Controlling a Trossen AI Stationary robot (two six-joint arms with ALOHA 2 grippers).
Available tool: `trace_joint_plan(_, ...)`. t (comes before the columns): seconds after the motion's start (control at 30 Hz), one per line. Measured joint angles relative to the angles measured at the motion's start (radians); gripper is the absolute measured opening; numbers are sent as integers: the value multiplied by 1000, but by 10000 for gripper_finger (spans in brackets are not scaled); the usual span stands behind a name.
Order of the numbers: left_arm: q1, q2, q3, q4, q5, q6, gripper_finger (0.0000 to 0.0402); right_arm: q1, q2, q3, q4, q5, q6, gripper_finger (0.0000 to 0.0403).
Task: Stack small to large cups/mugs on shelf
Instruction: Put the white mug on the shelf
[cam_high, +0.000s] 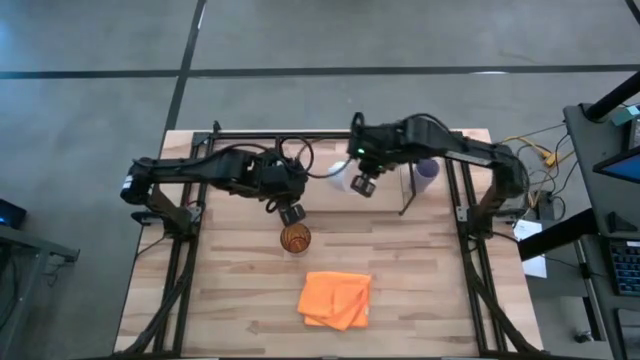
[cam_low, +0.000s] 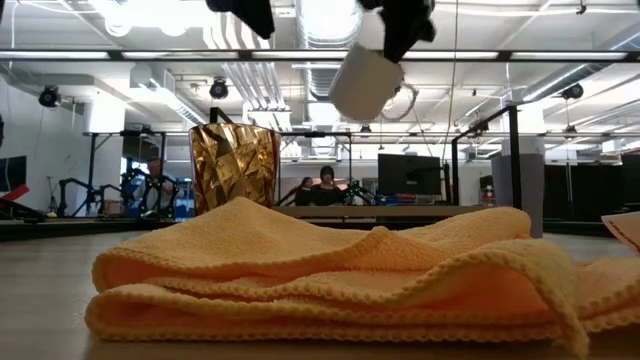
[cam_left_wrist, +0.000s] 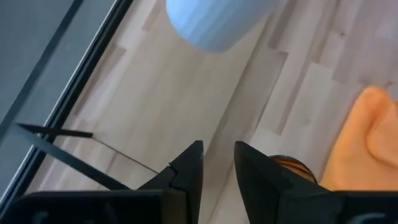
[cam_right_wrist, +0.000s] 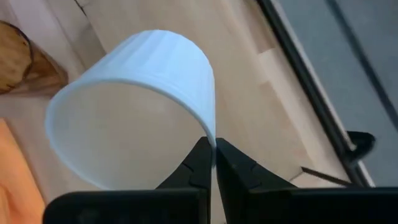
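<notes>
My right gripper (cam_high: 362, 186) is shut on a white ribbed mug (cam_high: 340, 178), held in the air over the table's far middle; it shows high up in the low view (cam_low: 368, 82). Its handle shows in the low view. The amber tumbler (cam_high: 295, 238) stands upright on its base on the table (cam_low: 235, 165). My left gripper (cam_high: 291, 212) hovers just above and behind it, fingers slightly apart (cam_left_wrist: 217, 163), holding nothing. The pale lavender cup (cam_high: 426, 170) stands at the far right by the shelf's thin black rods (cam_high: 408, 196). My right gripper pinches the mug's rim (cam_right_wrist: 212, 140), one finger inside the mouth and one outside the wall. The mug is lifted clear of the table and tilted, its mouth turned toward the wrist camera and its base pointing away and down toward the left (cam_low: 350, 100).
A folded orange cloth (cam_high: 336, 299) lies on the near middle of the table and fills the foreground of the low view (cam_low: 330, 270). Black arm-mount frames (cam_high: 180, 250) run along both sides. Bare wood shows between the tumbler and the shelf.
</notes>
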Motion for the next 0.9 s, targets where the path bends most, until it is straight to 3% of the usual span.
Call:
trace_joint_plan(0.17, 0, -12, -25, -6, 1, -59, 77, -36, 144, 94, 6, -20, -37, 9)
trace_joint_plan(0.5, -21, -126, -26, -38, 0, -162, 77, -100, 392, 401, -37, -175, -147, 8)
trace_joint_plan(0.9, -23, -280, -39, -60, -193, -176, 77, -140, 418, 351, -17, -208, -190, 8)
